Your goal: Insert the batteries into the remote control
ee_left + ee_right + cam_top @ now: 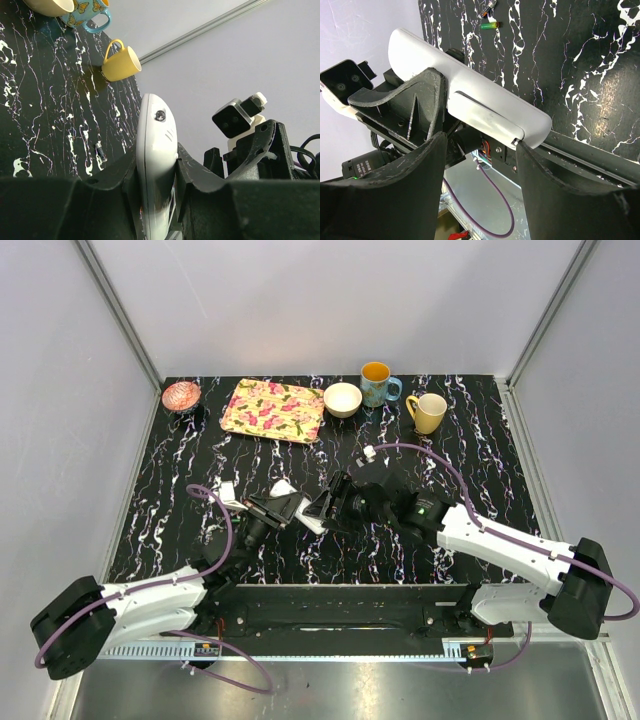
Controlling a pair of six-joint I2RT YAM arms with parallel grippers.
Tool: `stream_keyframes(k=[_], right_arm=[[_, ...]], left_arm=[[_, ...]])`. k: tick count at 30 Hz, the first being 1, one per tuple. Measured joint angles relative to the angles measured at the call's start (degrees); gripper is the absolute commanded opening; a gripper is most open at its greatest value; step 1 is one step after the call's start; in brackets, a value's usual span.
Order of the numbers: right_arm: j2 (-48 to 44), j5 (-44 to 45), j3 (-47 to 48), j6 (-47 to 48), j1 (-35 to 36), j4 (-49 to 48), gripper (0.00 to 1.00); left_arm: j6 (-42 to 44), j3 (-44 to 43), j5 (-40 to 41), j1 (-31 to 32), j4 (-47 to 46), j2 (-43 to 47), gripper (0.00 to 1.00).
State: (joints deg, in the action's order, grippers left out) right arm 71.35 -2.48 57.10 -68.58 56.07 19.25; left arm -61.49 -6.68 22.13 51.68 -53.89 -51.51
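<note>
The remote control [156, 165] could be twisted out of its hold if it is pushed sideways by the right gripper [479, 150], because only its thin edges are clamped. It is held above the table [580, 60] by the left gripper [156, 182], which is closed on it. The right gripper is opened just before the remote's back; contact cannot be told. A green battery [490, 25] is seen on the table, well apart.

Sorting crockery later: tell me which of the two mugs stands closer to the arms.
The plain yellow mug, right of the blue patterned mug, which stands farther back beside the cream bowl.
</note>
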Motion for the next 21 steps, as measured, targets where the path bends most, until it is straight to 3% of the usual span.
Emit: stream_keyframes(k=[21], right_arm=[[0.1, 0.0, 1.3, 1.9, 0.0, 0.8, 0.67]], left_arm=[[-1.0, 0.0, 0.9, 0.3, -0.6, -0.5, 0.0]])
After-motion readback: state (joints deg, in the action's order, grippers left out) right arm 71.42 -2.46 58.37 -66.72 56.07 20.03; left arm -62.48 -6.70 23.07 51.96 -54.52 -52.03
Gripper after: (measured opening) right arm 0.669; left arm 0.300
